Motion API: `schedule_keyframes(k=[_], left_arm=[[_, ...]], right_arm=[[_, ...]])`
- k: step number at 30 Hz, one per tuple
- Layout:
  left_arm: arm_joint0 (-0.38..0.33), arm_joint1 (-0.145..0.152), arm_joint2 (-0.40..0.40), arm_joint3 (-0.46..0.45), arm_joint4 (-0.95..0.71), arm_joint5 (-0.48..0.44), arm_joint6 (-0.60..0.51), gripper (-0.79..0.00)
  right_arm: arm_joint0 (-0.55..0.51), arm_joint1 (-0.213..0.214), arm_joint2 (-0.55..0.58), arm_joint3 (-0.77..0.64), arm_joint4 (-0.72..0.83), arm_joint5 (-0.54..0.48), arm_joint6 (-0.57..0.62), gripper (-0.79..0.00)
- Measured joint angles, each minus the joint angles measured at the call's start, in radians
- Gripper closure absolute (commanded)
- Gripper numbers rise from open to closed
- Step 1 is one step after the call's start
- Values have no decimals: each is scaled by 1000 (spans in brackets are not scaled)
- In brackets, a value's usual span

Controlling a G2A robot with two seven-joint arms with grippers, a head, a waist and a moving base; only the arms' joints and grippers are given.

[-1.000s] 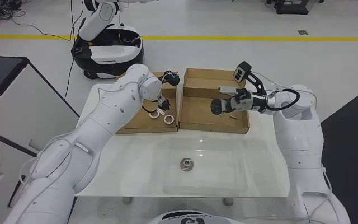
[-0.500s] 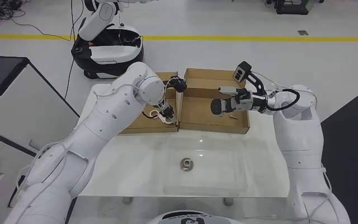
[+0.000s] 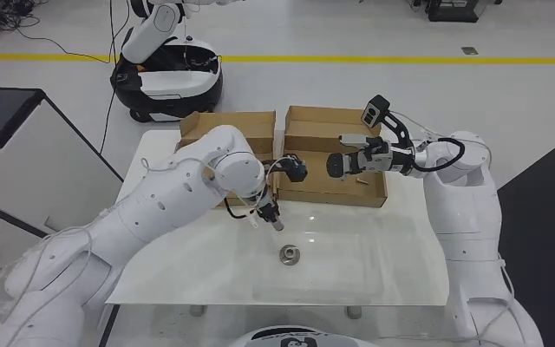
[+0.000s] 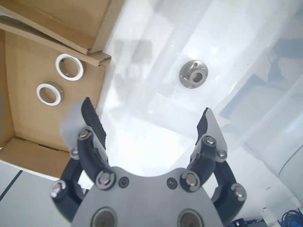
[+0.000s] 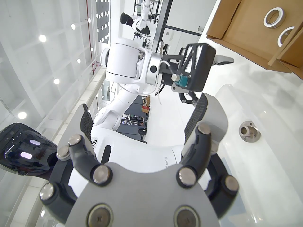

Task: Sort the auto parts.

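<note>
A metal hub (image 3: 289, 253) with a centre bore lies flat on the white bench (image 3: 373, 260), alone, on the robot's side of two cardboard boxes. The left gripper (image 3: 274, 219) hangs just beside the hub, a little toward the boxes from it. In the left wrist view its fingers (image 4: 93, 119) stand wide apart with nothing between them. The hub (image 4: 193, 73) lies out past the fingertips rather than in the gap, touching neither. Beyond the hub on the left arm's side sits the ring box (image 4: 28, 55), with two white rings, one (image 4: 69, 67) just beside the other (image 4: 49, 94), flat on its floor. Well apart from the hub, on the far side of it and toward the right arm, the right gripper (image 3: 332, 165) is held over the second box (image 3: 321, 186). Its fingers (image 5: 196, 116) are also spread and hold nothing. A small pale piece (image 3: 362, 183) lies in that second box, beyond the hub and near the right gripper; it is too small to tell what it is. From the right wrist the hub (image 5: 249, 131) shows bare on the bench, clear of both grippers.
</note>
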Motion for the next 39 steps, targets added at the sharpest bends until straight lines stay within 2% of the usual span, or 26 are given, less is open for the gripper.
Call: schedule_keyframes(k=[4, 8, 21, 28, 39], left_arm=[[-14, 36, 42, -55, -67, 18, 0, -785], [-15, 57, 55, -102, -121, 21, 0, -785], [-3, 59, 63, -125, -102, 5, 22, -785], [13, 37, 112, -185, -30, -27, 56, -785], [2, -21, 184, -160, 38, -59, 97, -785]], right_arm=[[0, 0, 0, 0, 0, 0, 0, -785], [0, 0, 0, 0, 0, 0, 0, -785], [0, 0, 0, 0, 0, 0, 0, -785], [0, 0, 0, 0, 0, 0, 0, -785], [0, 0, 0, 0, 0, 0, 0, -785]])
